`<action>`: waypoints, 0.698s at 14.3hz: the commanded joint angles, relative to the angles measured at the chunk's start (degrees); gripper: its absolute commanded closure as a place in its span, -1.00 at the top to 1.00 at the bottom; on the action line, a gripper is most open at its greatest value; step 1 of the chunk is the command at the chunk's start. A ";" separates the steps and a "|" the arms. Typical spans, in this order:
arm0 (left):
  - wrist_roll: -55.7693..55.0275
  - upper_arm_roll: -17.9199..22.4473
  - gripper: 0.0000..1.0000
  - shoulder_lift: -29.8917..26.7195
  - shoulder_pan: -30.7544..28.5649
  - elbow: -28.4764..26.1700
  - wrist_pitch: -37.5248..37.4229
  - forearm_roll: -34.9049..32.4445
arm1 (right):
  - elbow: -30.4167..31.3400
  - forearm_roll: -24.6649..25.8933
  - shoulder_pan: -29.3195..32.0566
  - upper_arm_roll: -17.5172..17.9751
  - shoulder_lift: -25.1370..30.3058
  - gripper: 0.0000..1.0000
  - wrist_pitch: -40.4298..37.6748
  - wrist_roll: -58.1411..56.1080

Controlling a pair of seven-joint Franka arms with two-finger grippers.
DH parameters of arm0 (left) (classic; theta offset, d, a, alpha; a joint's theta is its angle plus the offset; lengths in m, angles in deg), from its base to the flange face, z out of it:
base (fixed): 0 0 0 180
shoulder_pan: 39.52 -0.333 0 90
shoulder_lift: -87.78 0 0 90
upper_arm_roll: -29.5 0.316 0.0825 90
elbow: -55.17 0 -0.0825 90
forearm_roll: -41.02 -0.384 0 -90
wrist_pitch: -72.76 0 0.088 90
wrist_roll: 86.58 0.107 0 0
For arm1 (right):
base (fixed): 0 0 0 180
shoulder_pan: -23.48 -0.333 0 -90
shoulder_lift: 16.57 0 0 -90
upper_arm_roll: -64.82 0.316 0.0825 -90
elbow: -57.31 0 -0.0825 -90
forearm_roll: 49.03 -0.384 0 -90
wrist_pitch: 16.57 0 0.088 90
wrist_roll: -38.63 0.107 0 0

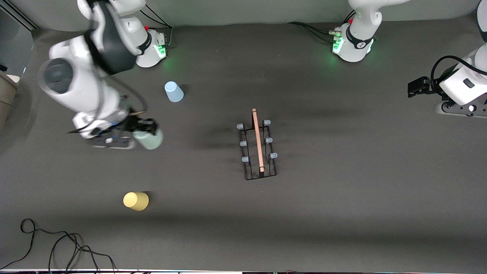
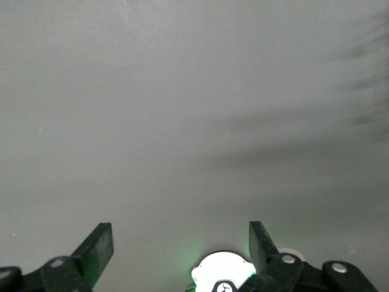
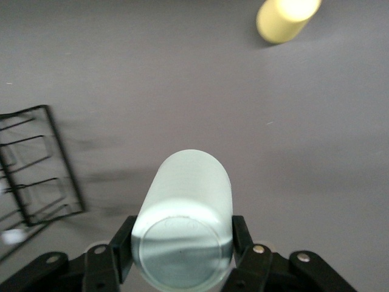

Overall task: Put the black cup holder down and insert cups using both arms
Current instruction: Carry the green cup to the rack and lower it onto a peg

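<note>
The right gripper (image 1: 146,133) is up over the table toward the right arm's end, its fingers (image 3: 121,246) clamped on the green cup (image 1: 149,139), which is upright between them, base up. Taking that cup as the dial's centre in the front view, the blue cup (image 1: 174,91) sits at about one o'clock, the yellow cup (image 1: 136,201) at about six, and the rack (image 1: 258,148) at three, mid-table, upright, with nothing on its prongs. The left gripper (image 2: 180,246) waits over bare table at the left arm's end, fingers apart.
</note>
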 commanded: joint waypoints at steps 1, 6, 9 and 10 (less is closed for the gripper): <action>-0.76 0.34 0.99 -1.32 0.49 -0.93 0.51 0.11 | -10.75 -0.82 -8.51 -0.46 -8.01 -0.52 -1.39 12.62; -0.76 0.34 0.99 -1.32 0.40 -0.93 0.16 0.02 | -21.93 -0.56 -20.04 -0.55 -19.88 -0.52 -0.52 31.36; -0.76 0.34 0.99 -1.32 0.40 -0.93 0.16 0.02 | -23.36 -0.64 -21.02 -0.55 -22.36 -0.52 1.15 32.44; -0.76 0.34 0.99 -1.32 0.40 -0.93 0.07 0.02 | -22.83 -0.56 -21.11 -0.55 -22.36 -0.52 1.33 32.44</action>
